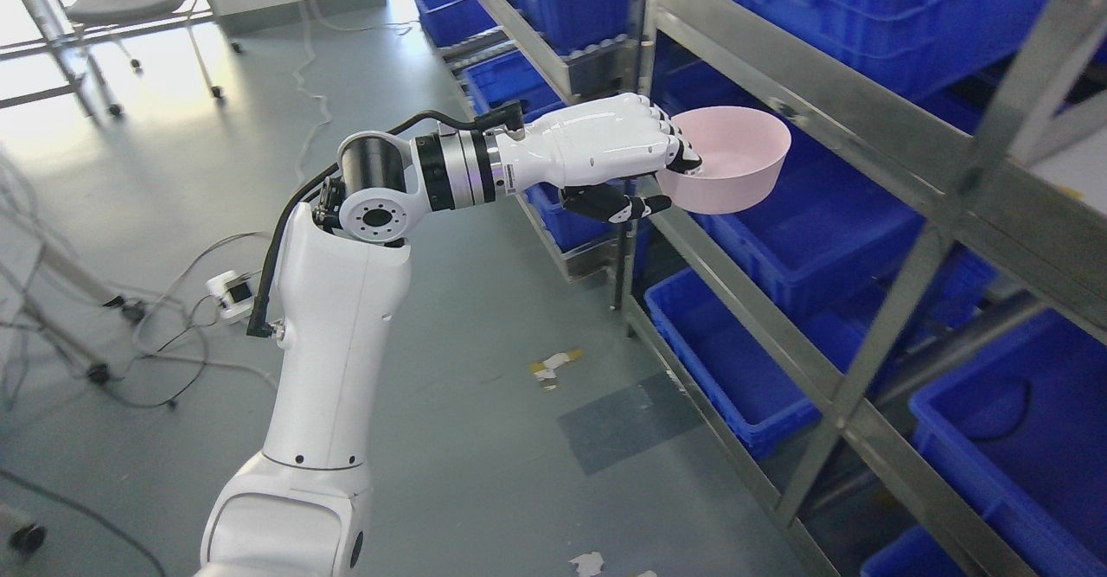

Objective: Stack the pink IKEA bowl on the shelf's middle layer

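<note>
- The metal shelf (852, 118) rises just beyond the left hand, with blue bins (804, 222) on its levels, in front of and below the hand.
- The left hand (605, 157) grips the pink bowl (735, 162) by its near rim, thumb beneath.
- The bowl is held in the air at the shelf front, so placing and stacking it on the middle layer seem left to do.

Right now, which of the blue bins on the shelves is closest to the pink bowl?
The blue bin directly under the pink bowl, on the shelf level below it. The left hand holds the bowl above its near edge; other bins sit higher, lower or farther along.
</note>
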Motion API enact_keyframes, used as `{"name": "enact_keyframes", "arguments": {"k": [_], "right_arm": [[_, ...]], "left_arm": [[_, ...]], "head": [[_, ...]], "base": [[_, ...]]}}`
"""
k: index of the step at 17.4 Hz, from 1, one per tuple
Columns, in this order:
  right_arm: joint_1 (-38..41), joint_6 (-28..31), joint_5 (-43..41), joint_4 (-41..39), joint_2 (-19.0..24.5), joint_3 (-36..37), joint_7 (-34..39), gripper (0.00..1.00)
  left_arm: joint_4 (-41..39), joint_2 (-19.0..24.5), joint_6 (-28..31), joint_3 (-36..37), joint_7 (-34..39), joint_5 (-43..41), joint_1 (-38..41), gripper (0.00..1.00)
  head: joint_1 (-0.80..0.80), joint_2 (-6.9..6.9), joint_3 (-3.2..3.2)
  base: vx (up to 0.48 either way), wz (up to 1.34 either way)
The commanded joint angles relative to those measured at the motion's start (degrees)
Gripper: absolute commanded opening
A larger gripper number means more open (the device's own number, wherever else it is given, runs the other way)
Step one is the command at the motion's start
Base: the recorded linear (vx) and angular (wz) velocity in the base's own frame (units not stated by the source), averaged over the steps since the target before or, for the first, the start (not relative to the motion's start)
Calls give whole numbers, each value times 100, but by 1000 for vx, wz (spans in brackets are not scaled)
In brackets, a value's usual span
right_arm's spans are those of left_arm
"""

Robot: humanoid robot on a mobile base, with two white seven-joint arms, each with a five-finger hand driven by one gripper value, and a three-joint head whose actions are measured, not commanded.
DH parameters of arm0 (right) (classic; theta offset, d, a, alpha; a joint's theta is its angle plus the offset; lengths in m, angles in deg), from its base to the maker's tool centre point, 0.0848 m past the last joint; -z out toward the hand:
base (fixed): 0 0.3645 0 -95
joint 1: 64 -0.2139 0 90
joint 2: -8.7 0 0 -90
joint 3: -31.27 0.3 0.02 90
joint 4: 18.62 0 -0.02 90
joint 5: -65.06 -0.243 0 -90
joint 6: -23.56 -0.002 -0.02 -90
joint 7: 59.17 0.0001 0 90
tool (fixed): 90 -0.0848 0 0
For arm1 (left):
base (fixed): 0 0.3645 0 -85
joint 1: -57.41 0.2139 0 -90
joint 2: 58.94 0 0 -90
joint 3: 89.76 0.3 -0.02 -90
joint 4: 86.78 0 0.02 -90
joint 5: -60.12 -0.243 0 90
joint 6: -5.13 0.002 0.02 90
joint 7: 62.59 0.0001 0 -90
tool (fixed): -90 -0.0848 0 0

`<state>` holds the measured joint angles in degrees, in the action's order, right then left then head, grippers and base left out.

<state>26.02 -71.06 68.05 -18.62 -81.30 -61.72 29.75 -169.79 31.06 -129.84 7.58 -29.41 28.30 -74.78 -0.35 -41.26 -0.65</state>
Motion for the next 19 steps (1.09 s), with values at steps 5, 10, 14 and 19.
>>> {"name": "enact_keyframes", "arguments": {"k": [5,10,14,19], "right_arm": [[24,-4,0,-100,-100,0,2,100],[24,-4,0,-100,-100,0,2,100],[24,-4,0,-100,-100,0,2,100],[15,-4,0,-100,-100,0,2,100]], "left_arm": [[99,100,-3,-197,242,299,-1387,3],[654,100,-3,-724,32,-534,-1546,3],[874,100,-3,-691,-83,-1211,-1520,3],[962,100,-3,-444,-83,-1679,-1424,3]], "head": [[0,0,0],[0,0,0],[0,1,0],[0,2,0]], "base": [[34,-1189],[27,-992],[56,-912],[81,-653]]}}
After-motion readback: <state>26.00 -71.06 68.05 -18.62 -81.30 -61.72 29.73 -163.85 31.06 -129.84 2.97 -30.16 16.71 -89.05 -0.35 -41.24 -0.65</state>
